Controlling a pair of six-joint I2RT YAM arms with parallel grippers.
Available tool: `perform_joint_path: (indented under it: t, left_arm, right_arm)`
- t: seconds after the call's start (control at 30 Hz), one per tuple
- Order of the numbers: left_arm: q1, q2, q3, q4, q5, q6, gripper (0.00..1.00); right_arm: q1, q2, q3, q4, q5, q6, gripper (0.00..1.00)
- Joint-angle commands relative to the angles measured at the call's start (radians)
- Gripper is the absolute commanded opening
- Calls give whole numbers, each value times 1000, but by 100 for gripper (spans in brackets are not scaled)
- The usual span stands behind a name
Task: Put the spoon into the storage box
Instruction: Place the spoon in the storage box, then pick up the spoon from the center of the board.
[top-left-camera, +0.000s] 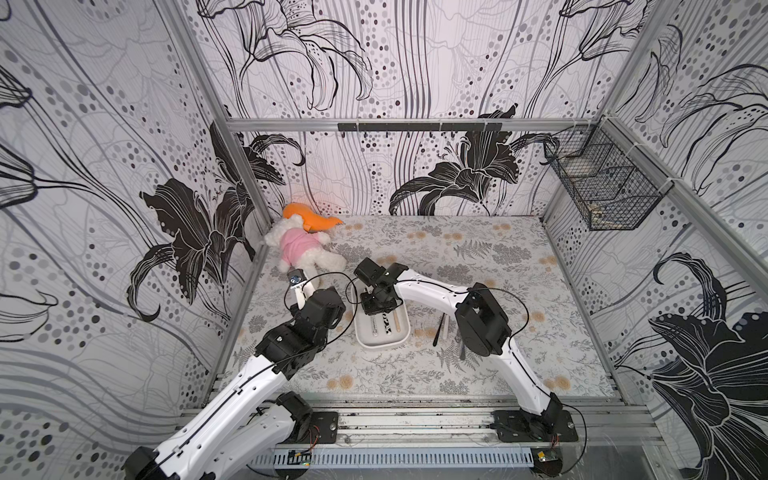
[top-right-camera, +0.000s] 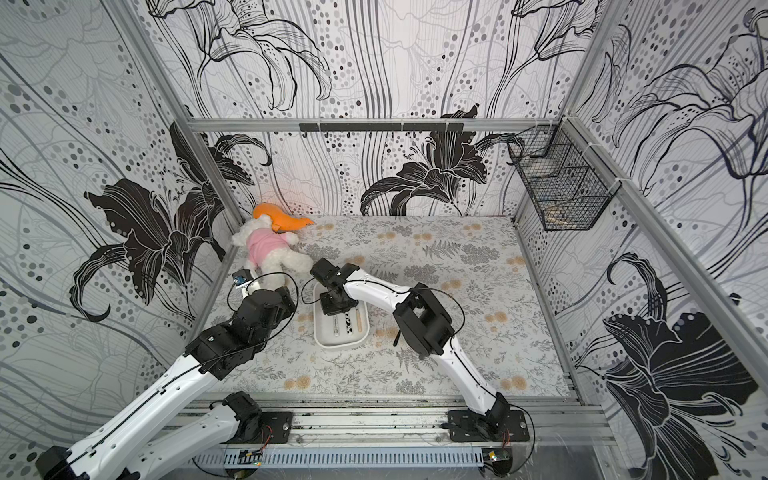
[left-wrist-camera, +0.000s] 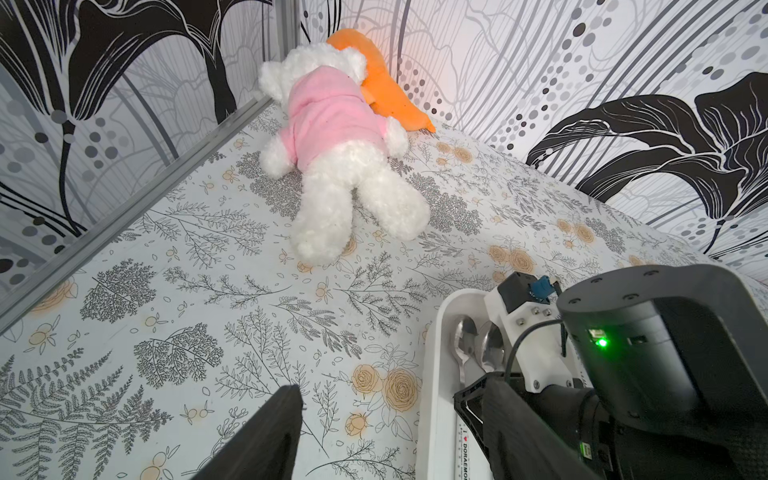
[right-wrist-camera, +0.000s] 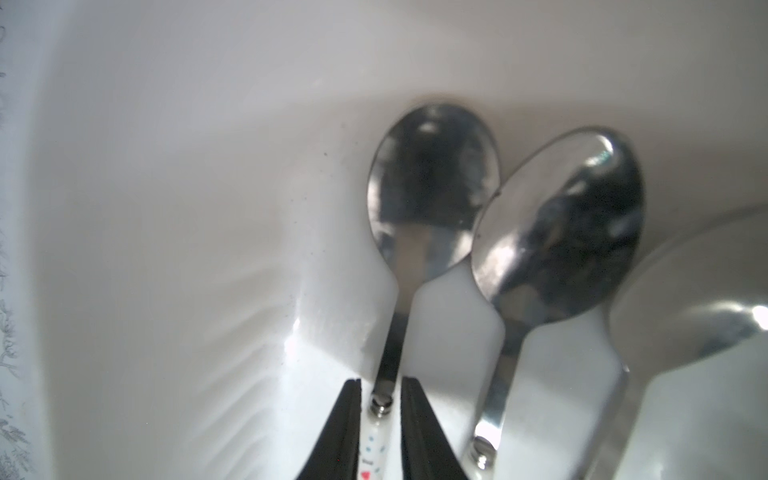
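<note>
Right gripper (right-wrist-camera: 381, 384) fingers slightly parted astride the spoon (right-wrist-camera: 432, 187) lying in the storage box (right-wrist-camera: 166, 166); left gripper (left-wrist-camera: 386, 395) fingers spread wide.

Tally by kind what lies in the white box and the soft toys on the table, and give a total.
Spoons in the box: 3 (white-handled, patterned, wooden-handled)
Soft toys: 2 (bear, orange one)
Total: 5
</note>
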Motion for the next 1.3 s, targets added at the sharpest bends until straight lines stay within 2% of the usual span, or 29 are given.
perform_joint_path:
  t: [0.0, 0.1, 0.23, 0.4, 0.5, 0.63, 0.8, 0.93, 1.1, 1.27]
  left_arm:
    - [-4, 3, -12, 12, 13, 2, 74]
    - [-4, 7, -13, 15, 35, 11, 74]
    - [-4, 21, -5, 35, 109, 42, 73]
    - [-13, 73, 20, 89, 231, 74, 70]
    - [-63, 151, 61, 115, 256, 70, 67]
    - [-239, 343, 170, 142, 203, 43, 66]
    - [-392, 629, 326, 209, 234, 17, 66]
    - [-452, 842, 458, 230, 299, 14, 63]
    - [-480, 1026, 562, 272, 390, 7, 58]
    - [-487, 1172, 665, 248, 397, -1, 54]
  right_arm:
    - [3, -60, -39, 29, 28, 10, 22]
    - [-10, -137, -84, 71, 36, -15, 22]
    - [-64, -291, -222, 164, 37, -31, 23]
    - [-137, -523, -408, 239, 138, -66, 23]
    - [-230, -627, -514, 251, 156, -75, 23]
    - [-376, -819, -769, 382, 156, -51, 23]
    - [-506, -910, -955, 452, 169, -51, 23]
    - [-576, -936, -1056, 506, 171, -39, 23]
    - [-624, -950, -1132, 552, 186, -36, 23]
    - [-637, -947, -1171, 577, 192, -24, 23]
